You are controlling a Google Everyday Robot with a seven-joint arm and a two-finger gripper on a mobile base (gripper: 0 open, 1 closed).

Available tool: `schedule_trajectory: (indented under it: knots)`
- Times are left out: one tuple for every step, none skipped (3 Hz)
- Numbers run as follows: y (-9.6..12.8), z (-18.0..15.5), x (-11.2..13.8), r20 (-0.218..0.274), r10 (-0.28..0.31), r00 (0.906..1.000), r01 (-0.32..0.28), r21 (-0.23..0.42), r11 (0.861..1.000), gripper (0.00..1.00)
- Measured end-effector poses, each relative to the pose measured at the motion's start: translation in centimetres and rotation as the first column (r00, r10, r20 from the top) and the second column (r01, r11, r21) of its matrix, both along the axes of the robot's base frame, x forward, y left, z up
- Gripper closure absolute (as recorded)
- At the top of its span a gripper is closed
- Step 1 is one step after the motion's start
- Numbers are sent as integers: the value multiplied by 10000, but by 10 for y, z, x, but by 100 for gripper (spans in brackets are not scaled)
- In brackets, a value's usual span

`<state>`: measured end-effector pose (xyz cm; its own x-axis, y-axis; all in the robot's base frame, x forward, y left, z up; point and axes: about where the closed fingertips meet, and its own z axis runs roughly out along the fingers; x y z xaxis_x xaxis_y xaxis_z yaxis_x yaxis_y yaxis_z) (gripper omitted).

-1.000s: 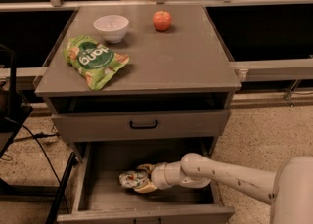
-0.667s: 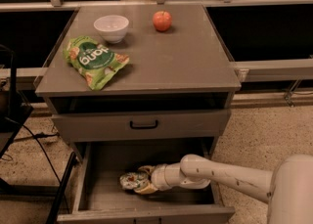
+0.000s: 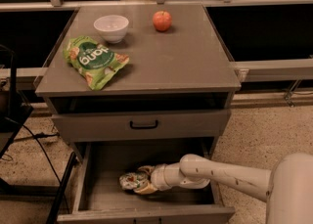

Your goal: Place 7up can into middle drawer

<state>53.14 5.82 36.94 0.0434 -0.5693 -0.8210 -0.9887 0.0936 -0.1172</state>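
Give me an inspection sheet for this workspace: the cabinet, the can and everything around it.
Surface: grey cabinet top, carrying three loose items.
Job's things: 7up can is inside the open middle drawer, left of centre; whether it rests on the floor cannot be told.
Clutter: green snack bag, white bowl and red apple on the cabinet top.
Grippers: gripper is down in the middle drawer, right against the can, with the arm reaching in from the right.
Cables: black cable on the floor left of the cabinet.
Surroundings: closed drawer with black handle above; speckled floor; metal railing behind.
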Motion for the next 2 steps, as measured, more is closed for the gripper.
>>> schedule_trajectory:
  knots:
    - [0, 0, 0, 0, 0, 10000, 0, 0, 10000, 50]
    - [0, 0, 0, -1, 1, 10000, -1, 0, 10000, 19]
